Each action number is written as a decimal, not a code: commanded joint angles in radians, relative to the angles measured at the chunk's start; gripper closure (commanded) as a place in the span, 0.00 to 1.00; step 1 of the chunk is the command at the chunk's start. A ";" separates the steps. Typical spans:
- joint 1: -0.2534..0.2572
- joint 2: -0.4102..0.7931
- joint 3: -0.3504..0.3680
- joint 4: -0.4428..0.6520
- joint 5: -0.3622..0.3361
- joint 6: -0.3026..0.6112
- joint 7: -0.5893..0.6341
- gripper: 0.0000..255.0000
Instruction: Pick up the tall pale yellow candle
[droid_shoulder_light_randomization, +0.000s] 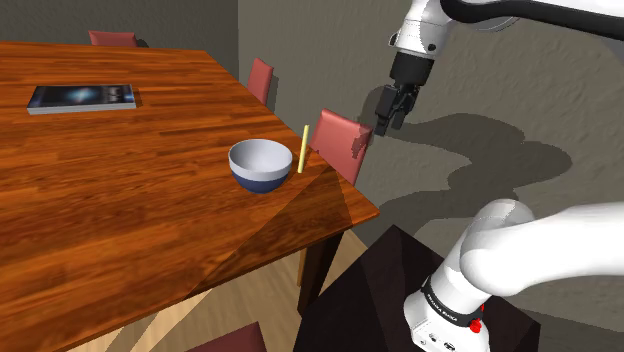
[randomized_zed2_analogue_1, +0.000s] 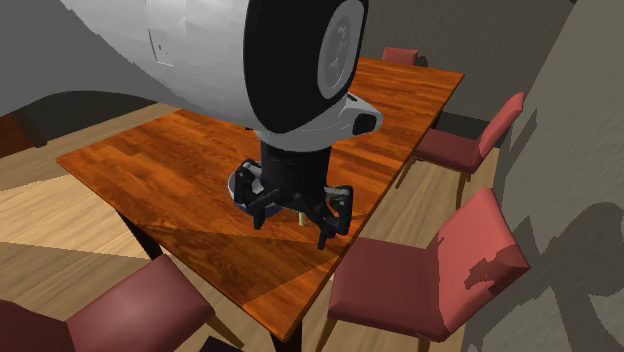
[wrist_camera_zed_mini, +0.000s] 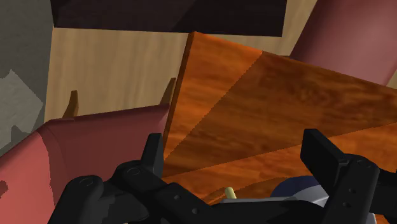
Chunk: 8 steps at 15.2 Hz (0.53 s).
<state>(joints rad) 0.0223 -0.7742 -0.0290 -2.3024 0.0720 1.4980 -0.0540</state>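
Note:
A thin, pale yellow candle (droid_shoulder_light_randomization: 303, 147) stands upright near the table's corner, just to the right of a bowl (droid_shoulder_light_randomization: 260, 163) that is blue outside and white inside. My gripper (droid_shoulder_light_randomization: 386, 122) hangs open in the air, above and to the right of the candle in the shoulder view, over a red chair (droid_shoulder_light_randomization: 342, 142). In the wrist view the fingers (wrist_camera_zed_mini: 153, 154) stand far apart with nothing between them; the candle's tip (wrist_camera_zed_mini: 229, 191) and the bowl's rim (wrist_camera_zed_mini: 299, 189) peek out over the hand. In the second exterior view the gripper (randomized_zed2_analogue_1: 292, 226) hides most of the candle (randomized_zed2_analogue_1: 302, 216).
The wooden table (droid_shoulder_light_randomization: 120, 190) carries a book (droid_shoulder_light_randomization: 82, 97) at its far left. Red chairs (randomized_zed2_analogue_1: 420, 280) stand along the table's side by the wall (droid_shoulder_light_randomization: 520, 110). The dark stand (droid_shoulder_light_randomization: 380, 290) sits below the table corner.

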 joint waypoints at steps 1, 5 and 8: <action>0.000 0.000 0.000 0.000 0.000 0.000 0.000 0.00; 0.008 0.166 0.043 0.101 0.004 0.049 0.045 0.00; 0.011 0.292 0.072 0.190 0.000 0.073 0.081 0.00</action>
<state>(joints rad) 0.0328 -0.5266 0.0339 -2.1475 0.0743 1.5665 0.0154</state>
